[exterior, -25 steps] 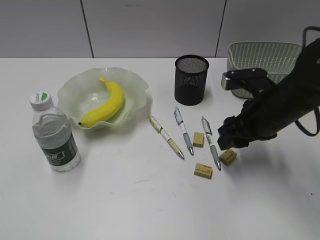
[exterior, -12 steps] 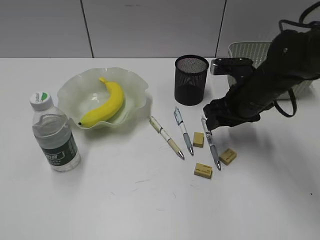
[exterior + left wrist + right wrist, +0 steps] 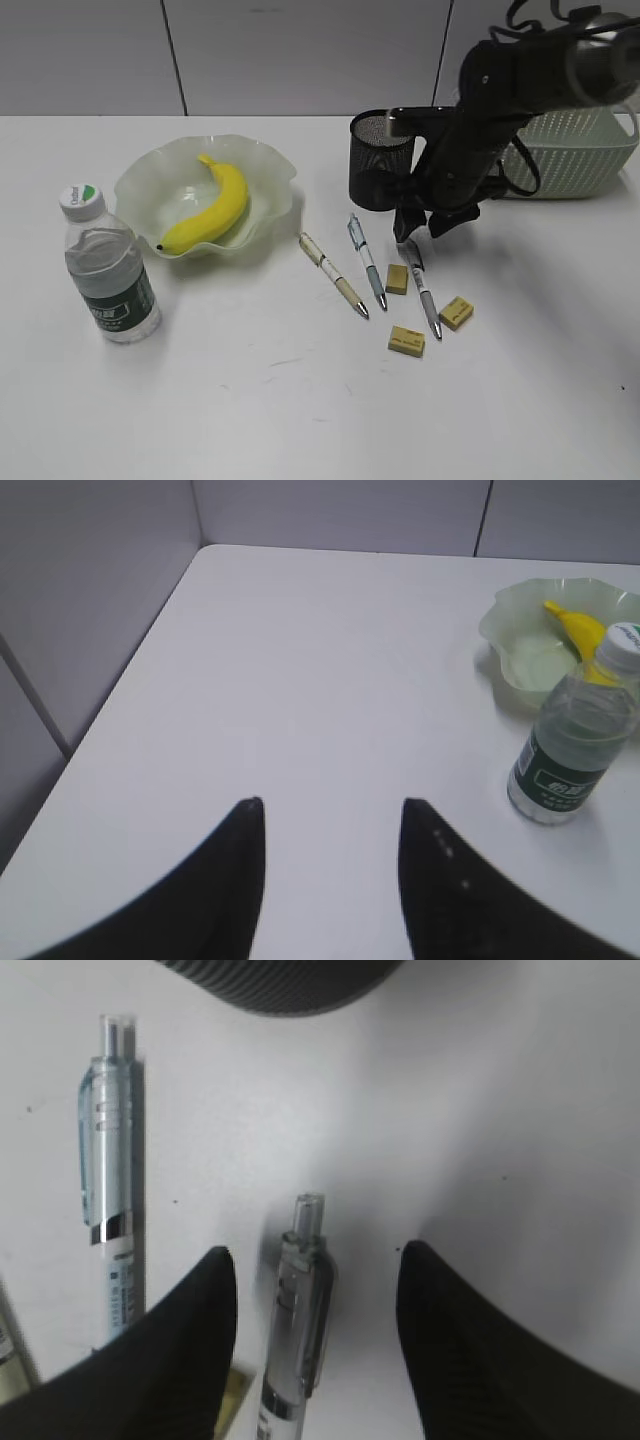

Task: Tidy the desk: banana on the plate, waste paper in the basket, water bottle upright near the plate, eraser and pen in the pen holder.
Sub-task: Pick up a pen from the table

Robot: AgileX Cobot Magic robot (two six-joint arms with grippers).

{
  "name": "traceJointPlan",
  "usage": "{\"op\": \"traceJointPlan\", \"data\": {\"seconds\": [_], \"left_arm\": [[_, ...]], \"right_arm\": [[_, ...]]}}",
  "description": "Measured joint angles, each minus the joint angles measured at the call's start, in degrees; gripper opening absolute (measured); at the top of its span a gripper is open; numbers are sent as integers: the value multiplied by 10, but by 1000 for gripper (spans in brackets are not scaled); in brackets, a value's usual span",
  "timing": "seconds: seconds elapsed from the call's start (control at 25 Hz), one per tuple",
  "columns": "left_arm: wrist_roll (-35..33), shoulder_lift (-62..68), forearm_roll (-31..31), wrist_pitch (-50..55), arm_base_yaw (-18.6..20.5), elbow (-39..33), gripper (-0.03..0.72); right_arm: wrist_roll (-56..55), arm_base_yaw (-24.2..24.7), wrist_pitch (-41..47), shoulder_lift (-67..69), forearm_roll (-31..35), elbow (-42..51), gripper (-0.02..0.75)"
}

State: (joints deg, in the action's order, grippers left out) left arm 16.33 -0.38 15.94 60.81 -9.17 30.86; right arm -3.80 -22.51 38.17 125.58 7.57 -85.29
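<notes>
now right gripper (image 3: 310,1260) open, seemingly astride a pen (image 3: 297,1310)

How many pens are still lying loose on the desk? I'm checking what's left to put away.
3. A cream pen lies left, a blue-grey pen in the middle, and a clear pen right, its top under the right gripper. Any pens inside the pen holder can't be seen.

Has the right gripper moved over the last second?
Yes. The right gripper has moved left and toward the back, from beside the erasers to the pen top, close to the pen holder.
</notes>
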Motion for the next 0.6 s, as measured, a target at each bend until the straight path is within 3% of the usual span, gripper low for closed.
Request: {"op": "traceJointPlan", "data": {"seconds": [0.2,0.36,0.6], "left_arm": [[0,0,0,0,0,0,294],[0,0,0,0,0,0,283],[0,0,0,0,0,0,282]], "right_arm": [[-46,-23,28,28,-51,-21,350],[-64,-25,29,29,-56,-23,151],[-70,-25,34,2,-59,-22,157]]}}
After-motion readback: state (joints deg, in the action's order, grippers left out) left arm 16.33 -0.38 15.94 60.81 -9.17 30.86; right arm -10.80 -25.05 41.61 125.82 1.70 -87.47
